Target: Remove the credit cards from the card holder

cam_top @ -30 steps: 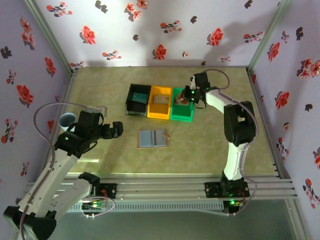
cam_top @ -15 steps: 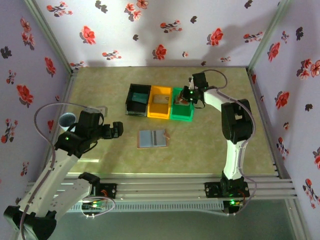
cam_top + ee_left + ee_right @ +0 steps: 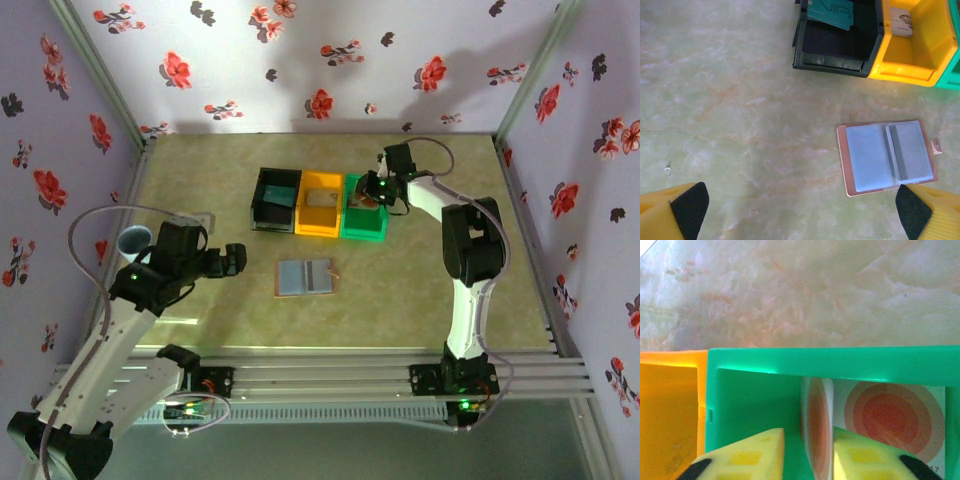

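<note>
The card holder (image 3: 305,277) (image 3: 887,156) lies open on the table, blue-grey inside up, clasp tab to the right. A teal credit card (image 3: 830,12) leans in the black bin (image 3: 272,215). A pale card (image 3: 900,22) lies in the orange bin (image 3: 318,222). My right gripper (image 3: 368,197) (image 3: 809,455) reaches into the green bin (image 3: 840,362). A pale card with orange-red rings (image 3: 817,430) stands on edge between its fingers, touching the right one, apart from the left. A similar ringed face (image 3: 890,415) shows beside it. My left gripper (image 3: 232,260) (image 3: 800,220) hangs wide open left of the holder.
The three bins stand side by side behind the holder. A pale blue cup (image 3: 132,238) and a small grey block (image 3: 203,218) sit at the table's left edge. Floral walls close in the table on three sides.
The right gripper's jaws have parted from shut, leaving a gap beside the ringed card in the green bin. The left arm and the holder have not moved.
</note>
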You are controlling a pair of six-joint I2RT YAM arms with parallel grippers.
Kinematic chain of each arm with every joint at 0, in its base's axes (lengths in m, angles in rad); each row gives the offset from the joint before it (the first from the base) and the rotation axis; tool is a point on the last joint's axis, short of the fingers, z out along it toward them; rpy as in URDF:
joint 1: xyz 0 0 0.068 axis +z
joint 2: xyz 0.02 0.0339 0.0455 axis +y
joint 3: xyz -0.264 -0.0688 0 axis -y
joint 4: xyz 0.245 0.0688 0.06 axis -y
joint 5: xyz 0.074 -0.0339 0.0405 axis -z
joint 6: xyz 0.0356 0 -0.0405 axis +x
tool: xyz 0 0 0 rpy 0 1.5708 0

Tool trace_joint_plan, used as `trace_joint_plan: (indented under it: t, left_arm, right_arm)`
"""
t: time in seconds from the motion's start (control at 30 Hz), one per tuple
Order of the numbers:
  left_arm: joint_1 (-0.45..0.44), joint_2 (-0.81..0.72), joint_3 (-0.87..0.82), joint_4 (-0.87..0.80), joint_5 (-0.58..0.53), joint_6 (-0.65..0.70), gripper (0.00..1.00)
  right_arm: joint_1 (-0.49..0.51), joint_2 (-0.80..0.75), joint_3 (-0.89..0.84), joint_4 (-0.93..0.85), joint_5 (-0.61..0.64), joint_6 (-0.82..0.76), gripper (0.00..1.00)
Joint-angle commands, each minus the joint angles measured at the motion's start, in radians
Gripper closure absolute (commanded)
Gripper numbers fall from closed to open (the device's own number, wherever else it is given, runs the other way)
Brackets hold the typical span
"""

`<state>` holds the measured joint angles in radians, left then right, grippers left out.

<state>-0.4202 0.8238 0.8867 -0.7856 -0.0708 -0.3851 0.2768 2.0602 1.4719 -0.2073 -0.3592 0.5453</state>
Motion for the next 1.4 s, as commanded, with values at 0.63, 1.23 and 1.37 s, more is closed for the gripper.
trace_joint_plan:
  t: [0.63,1.23,1.37]
  left_arm:
    - [0.01,0.008,-0.012,0.005,0.014,0.015,0.0]
    - [-0.091,0.358,0.009,-0.012,0.173,-0.265,0.0]
    - [-0.156,0.471,0.038,-0.03,0.127,-0.309,0.0]
  right_arm:
    - [-0.022,-0.191,0.106,-0.172,0.106,-0.071,0.41]
    - [0.336,-0.684,-0.535,0.067,0.123,0.201,0.46]
    - [0.431,-0.715,-0.623,0.09,0.164,0.268,0.47]
